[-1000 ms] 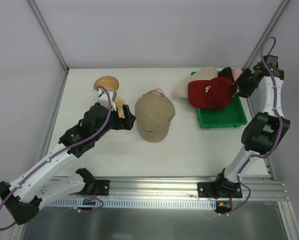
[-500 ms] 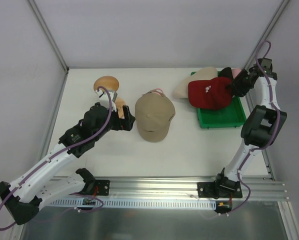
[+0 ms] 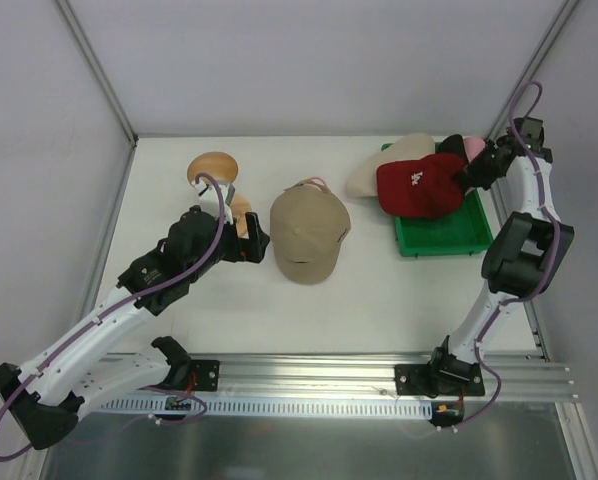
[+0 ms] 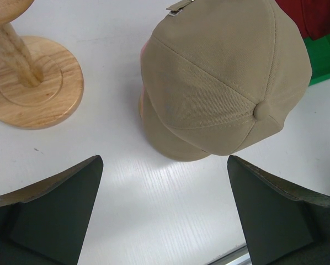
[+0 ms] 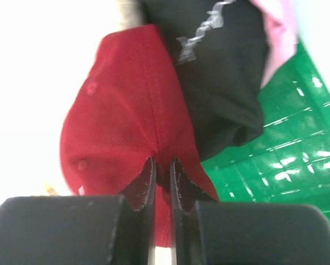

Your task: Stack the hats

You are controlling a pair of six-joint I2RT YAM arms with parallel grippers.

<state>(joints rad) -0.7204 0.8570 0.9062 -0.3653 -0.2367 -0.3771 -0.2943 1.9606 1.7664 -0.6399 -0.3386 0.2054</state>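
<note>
Our right gripper point(image 5: 162, 165) is pinched tight on a fold at the rim of the red cap point(image 5: 115, 127), its two fingers nearly meeting with red fabric between them. The red cap lies across the far part of the green tray point(image 3: 449, 232). The black hat point(image 5: 220, 83) presses against it, and the pink hat point(image 5: 275, 38) shows just right of the black one. The cream bucket hat point(image 3: 399, 155) pokes out at the tray's far left corner, touching the red cap. Our left gripper point(image 4: 164, 163) stands spread wide with nothing in it, well above the tabletop point(image 3: 229, 310). The tan cap point(image 4: 225, 83) sits crown up just ahead of its fingers, with the wooden stand point(image 4: 35, 83) beside it.
</note>
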